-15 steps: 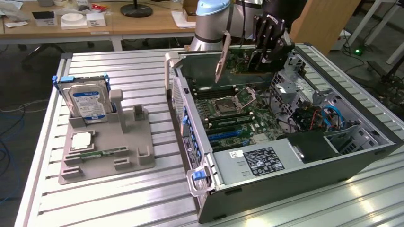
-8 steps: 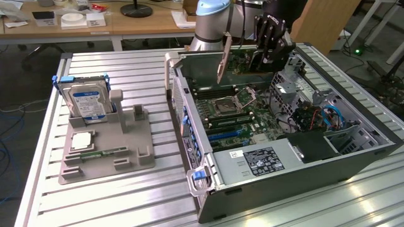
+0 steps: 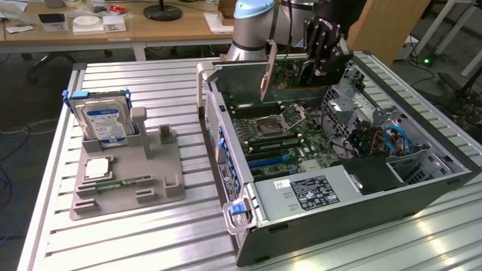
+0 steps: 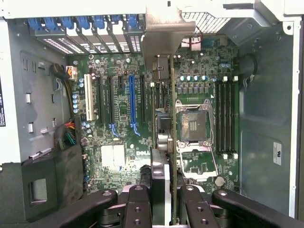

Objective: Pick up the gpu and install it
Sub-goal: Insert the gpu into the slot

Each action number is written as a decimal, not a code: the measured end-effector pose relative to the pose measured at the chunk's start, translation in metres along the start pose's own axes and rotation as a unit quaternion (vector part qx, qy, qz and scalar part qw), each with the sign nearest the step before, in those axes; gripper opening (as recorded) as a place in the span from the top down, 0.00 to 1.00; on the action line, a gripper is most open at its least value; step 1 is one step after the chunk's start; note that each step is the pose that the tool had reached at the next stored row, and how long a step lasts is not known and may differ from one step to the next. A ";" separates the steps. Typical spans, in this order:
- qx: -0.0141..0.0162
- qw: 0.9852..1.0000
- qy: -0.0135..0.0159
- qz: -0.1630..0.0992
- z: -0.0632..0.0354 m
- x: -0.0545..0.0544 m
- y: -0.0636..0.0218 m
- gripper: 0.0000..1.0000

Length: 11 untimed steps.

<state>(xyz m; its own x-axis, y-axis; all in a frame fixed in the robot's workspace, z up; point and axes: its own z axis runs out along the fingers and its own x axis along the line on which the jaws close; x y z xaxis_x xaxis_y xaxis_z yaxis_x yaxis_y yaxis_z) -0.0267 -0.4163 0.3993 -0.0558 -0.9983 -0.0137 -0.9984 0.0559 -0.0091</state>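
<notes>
Your tool (image 3: pixel 325 68) is clamped on the gpu (image 3: pixel 285 72). It holds the thin green card up on its edge, and the silver end piece (image 3: pixel 265 76) points down. The card hangs in the air over the open computer case (image 3: pixel 339 226), near the far end of the box. It is not touching the big green board (image 3: pixel 294 141) down inside. From the wrist view you see the black fingers (image 4: pixel 137 204) on both sides of the card. Its thin edge hangs over the board just beside the square processor socket.

The case lies on its side on a silver table (image 3: pixel 150 237) made of long metal strips. On the exterior view's left, well apart from the case, sits a grey holder (image 3: pixel 162 195). A hard drive (image 3: pixel 105 124) with a blue and white label stands up in it. A small square chip (image 3: pixel 98 168) and a thin green stick (image 3: pixel 121 183) lie flat in it.

Behind the table is a wooden desk (image 3: pixel 173 28) with white boxes and a round black stand (image 3: pixel 162 12). The floor (image 3: pixel 22 101) is grey, with wires on it.
</notes>
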 end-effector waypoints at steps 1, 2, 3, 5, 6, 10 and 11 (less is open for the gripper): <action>0.000 1.000 0.000 0.000 0.0002 0.000 0.0000 0.72; 0.000 1.000 0.000 0.000 0.0005 0.000 0.0000 0.72; 0.000 1.000 0.000 0.000 0.0010 0.000 0.0000 0.72; 0.000 1.000 0.000 0.000 0.0024 0.000 0.0000 0.72; 0.000 1.000 0.000 0.000 0.0032 0.000 0.0000 0.72; 0.000 1.000 0.000 0.000 0.0066 0.000 0.0002 0.72; 0.000 1.000 0.000 0.000 0.0073 0.000 0.0002 0.72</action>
<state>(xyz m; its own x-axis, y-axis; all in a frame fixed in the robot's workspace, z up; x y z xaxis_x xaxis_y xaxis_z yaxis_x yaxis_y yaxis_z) -0.0269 -0.4165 0.3920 -0.0558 -0.9983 -0.0141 -0.9984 0.0560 -0.0099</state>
